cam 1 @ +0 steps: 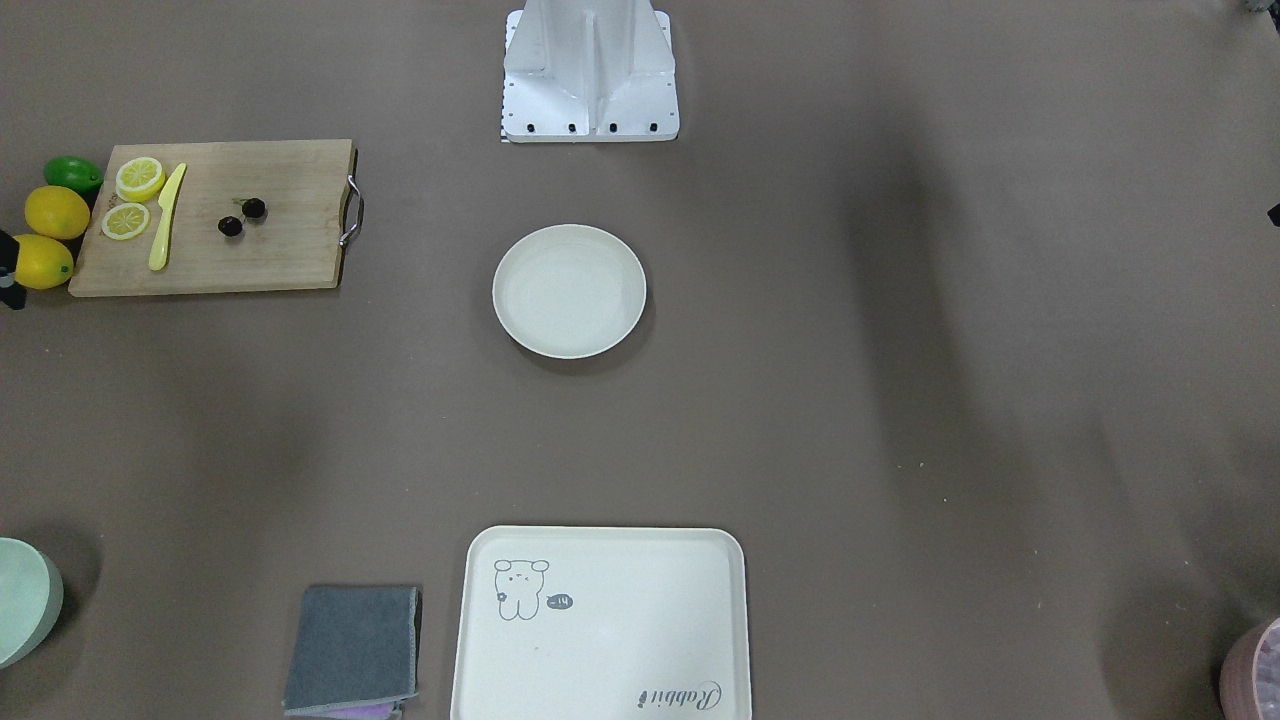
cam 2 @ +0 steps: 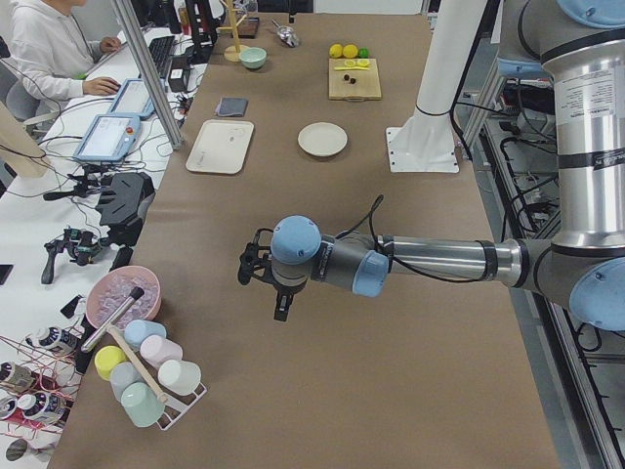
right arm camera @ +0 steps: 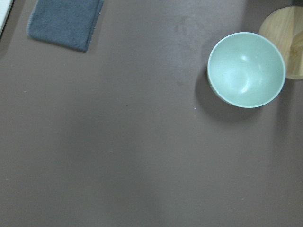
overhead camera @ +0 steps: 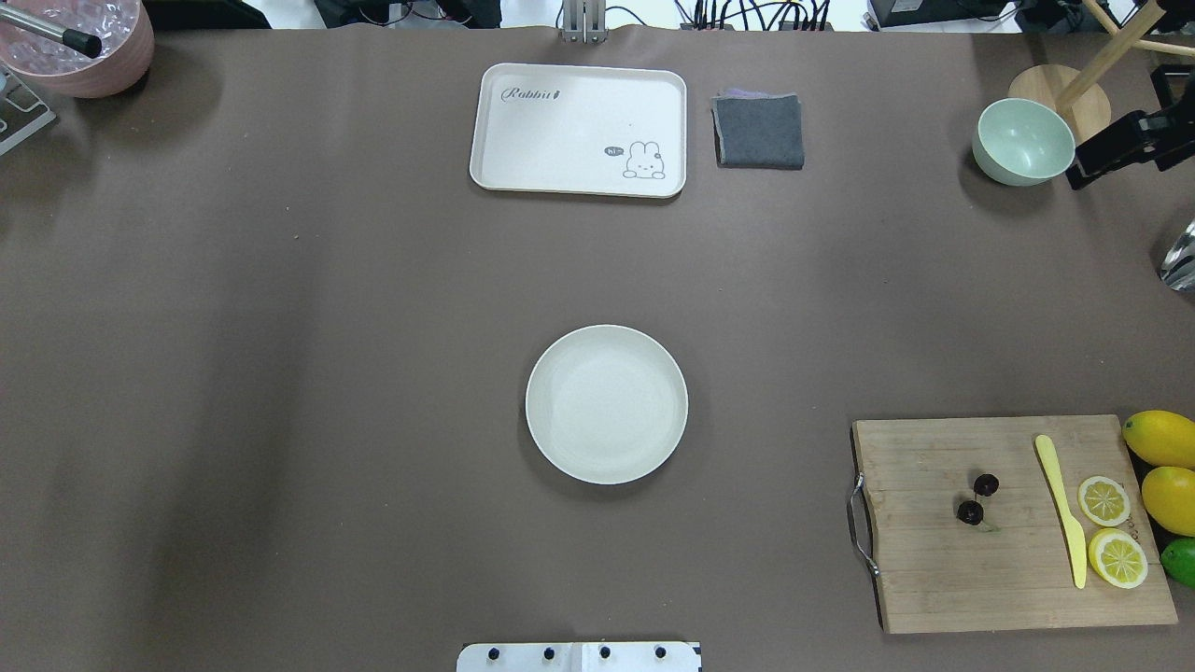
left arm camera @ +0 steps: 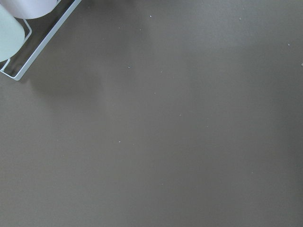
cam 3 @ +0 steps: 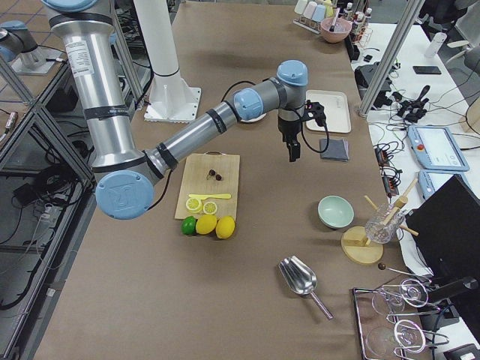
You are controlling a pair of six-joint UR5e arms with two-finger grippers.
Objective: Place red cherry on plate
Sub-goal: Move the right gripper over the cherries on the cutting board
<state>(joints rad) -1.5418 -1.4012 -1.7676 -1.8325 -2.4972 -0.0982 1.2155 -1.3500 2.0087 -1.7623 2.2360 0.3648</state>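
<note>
The red cherry [overhead camera: 970,511] is lying on the cutting board [overhead camera: 943,579] at the table's right, well apart from the plate [overhead camera: 607,404]. The right pincer [cam 3: 292,154] and left pincer [cam 2: 280,313] are hovering elsewhere; both are wide open. An off-centre pinch would risk rolling the tiny cherry away.

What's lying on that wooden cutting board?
On the cutting board: the red cherry, a second cherry, a yellow knife and two lemon slices. Nothing covers them; whatever is beneath the board is hidden.
</note>
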